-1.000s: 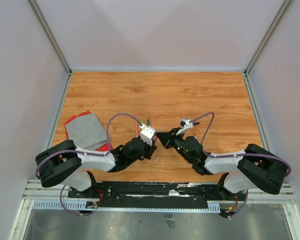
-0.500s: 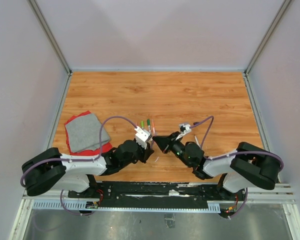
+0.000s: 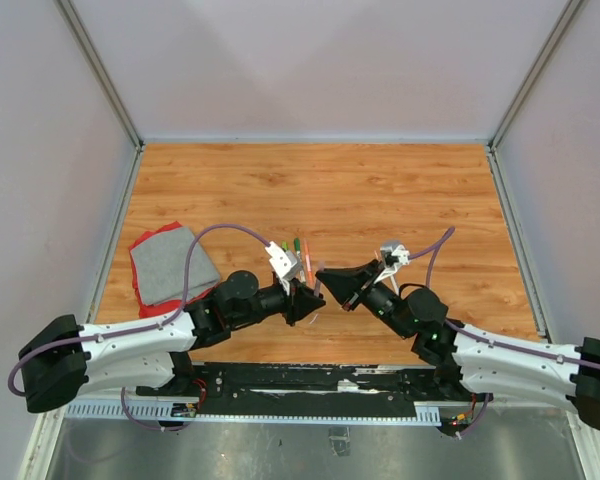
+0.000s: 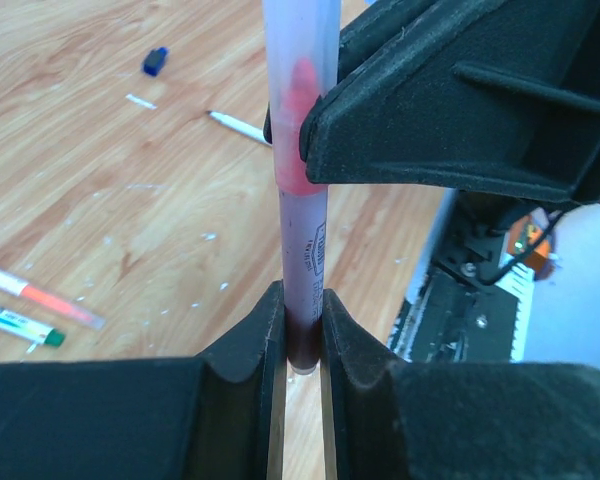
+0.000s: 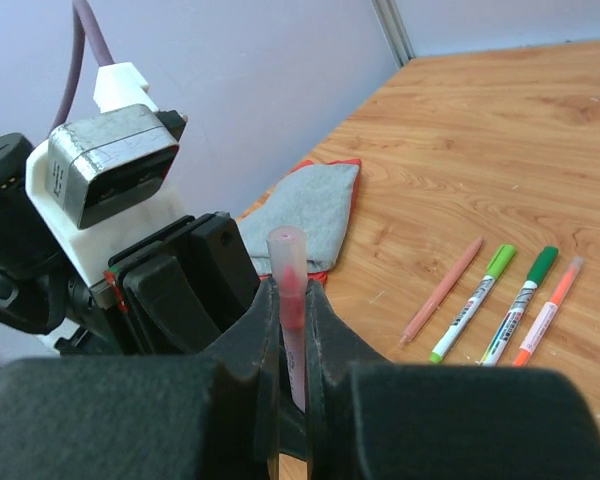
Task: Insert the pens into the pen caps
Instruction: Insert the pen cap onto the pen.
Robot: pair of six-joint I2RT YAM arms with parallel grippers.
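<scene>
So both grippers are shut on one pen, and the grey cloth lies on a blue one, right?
Not blue: the right wrist view shows the grey cloth on a red cloth. Both left gripper and right gripper are shut on the pen.

No words or numbers can be read. Small dark print runs along the pen (image 4: 302, 240), too blurred to decipher.

A translucent pen (image 4: 305, 240) with red ink inside is gripped at its dark lower end between the closed fingers of the left gripper (image 4: 302, 320). Higher up, the same barrel is clamped by the right gripper (image 4: 290, 125). On the wooden tabletop (image 4: 130, 200) behind, a blue cap (image 4: 156, 61) is seen near a thin white pen (image 4: 238, 126). An orange-tipped pen (image 4: 40, 294) and a green-tipped pen (image 4: 18, 324) are laid side by side, well apart from the cap.
</scene>
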